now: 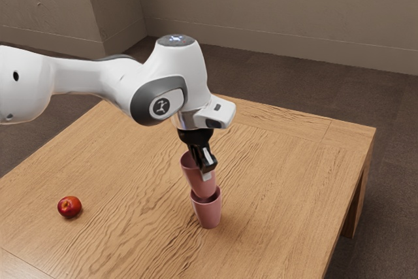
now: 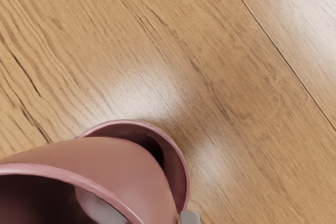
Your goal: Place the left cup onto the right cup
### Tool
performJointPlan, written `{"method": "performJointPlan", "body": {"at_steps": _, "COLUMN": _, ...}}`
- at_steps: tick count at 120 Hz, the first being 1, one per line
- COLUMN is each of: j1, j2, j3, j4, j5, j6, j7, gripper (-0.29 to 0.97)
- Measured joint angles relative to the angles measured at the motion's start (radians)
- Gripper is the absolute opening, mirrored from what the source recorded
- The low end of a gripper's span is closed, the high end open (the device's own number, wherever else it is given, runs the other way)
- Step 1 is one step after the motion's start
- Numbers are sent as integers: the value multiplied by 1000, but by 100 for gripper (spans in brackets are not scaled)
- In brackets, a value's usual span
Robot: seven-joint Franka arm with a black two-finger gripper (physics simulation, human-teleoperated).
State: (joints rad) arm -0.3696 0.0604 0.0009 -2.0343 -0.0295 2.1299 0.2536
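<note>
Two pink cups stand near the middle of the wooden table (image 1: 294, 161). The lower cup (image 1: 209, 210) rests upright on the table. The upper cup (image 1: 198, 178) is tilted, its base dipping into the lower cup's mouth. My black gripper (image 1: 205, 163) comes down from above and is shut on the upper cup's rim, one finger inside and one outside. In the wrist view the held cup (image 2: 94, 166) lies just under the hand, and the lower cup's rim (image 2: 176, 153) curves out from behind it.
A red apple (image 1: 69, 206) lies on the table toward the exterior view's left, well away from the cups. The table's edge runs along the exterior view's right, with dark floor beyond it.
</note>
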Motion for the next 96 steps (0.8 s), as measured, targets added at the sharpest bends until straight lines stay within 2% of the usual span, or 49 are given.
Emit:
{"method": "performJointPlan", "body": {"at_steps": 41, "j1": 1, "j2": 36, "j3": -1, "j4": 1, "j5": 1, "j6": 20, "j7": -9, "gripper": -9}}
{"method": "performJointPlan", "body": {"at_steps": 69, "j1": 3, "j2": 30, "j3": -1, "j4": -3, "j5": -13, "j6": 21, "j7": -9, "gripper": 37}}
{"method": "performJointPlan", "body": {"at_steps": 81, "j1": 3, "j2": 19, "j3": -1, "j4": -5, "j5": -15, "j6": 20, "j7": -9, "gripper": 49}}
{"method": "performJointPlan", "body": {"at_steps": 96, "j1": 3, "j2": -18, "j3": -1, "j4": -8, "j5": -16, "j6": 11, "j7": -9, "gripper": 57}}
